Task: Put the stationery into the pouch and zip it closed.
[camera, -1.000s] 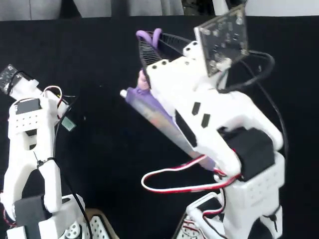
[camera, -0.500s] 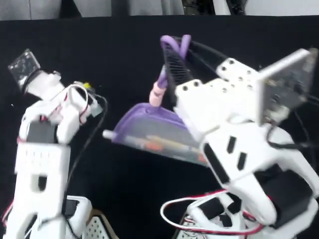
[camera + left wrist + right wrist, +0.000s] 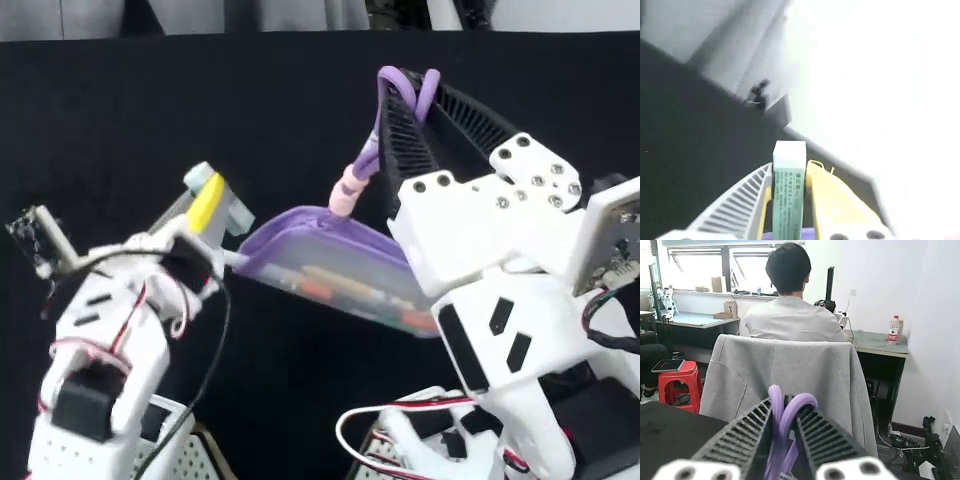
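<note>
Stationery (image 3: 345, 285) shows as orange and pale shapes through the clear side of the purple pouch (image 3: 300, 235). The pouch hangs in the middle of the high view, above the black desk (image 3: 150, 110), tilted so that its left end points toward the left arm. A purple strap (image 3: 372, 150) with a pink bead (image 3: 347, 192) on it runs from the pouch's upper edge toward the upper right of centre. There the right pincer (image 3: 408, 85) has its black ribbed fingers (image 3: 400, 140) pressed together on the strap's loop. The right wrist view shows the same grip: the loop of the strap (image 3: 790, 412) is squeezed in the right pincer (image 3: 784, 405).

At the left of centre in the high view, the left pincer (image 3: 205, 195) is raised just beside the pouch's left end. It pinches a small green-and-white block, probably an eraser (image 3: 215, 185), though the view is poor. In the left wrist view the eraser (image 3: 789, 192) stands upright in the left pincer (image 3: 790, 167), between its white ribbed finger and its yellow one, with the white end sticking out past the tips. Whether the pouch's zip is open cannot be told.
</note>
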